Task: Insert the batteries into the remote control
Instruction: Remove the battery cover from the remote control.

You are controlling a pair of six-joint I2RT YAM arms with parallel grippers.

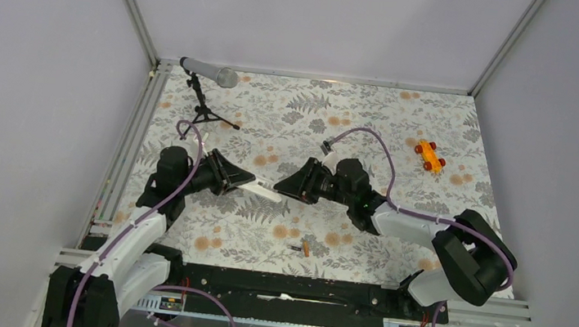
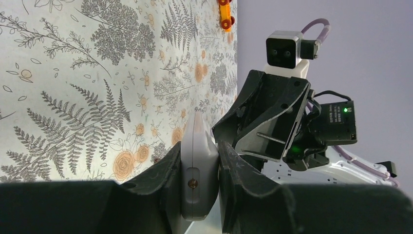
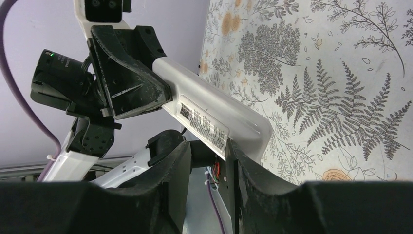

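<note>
Left hand [image 2: 199, 151] clenched on the remote control [image 3: 214, 112]; right hand [image 3: 207, 146] at its tip, grip unclear.

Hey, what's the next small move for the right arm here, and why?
Probably close the right gripper on the free end of the remote control, to steady it or work its back. The left gripper clamps the other end, the right fingers stand apart at the tip, and the batteries lie untouched.
</note>
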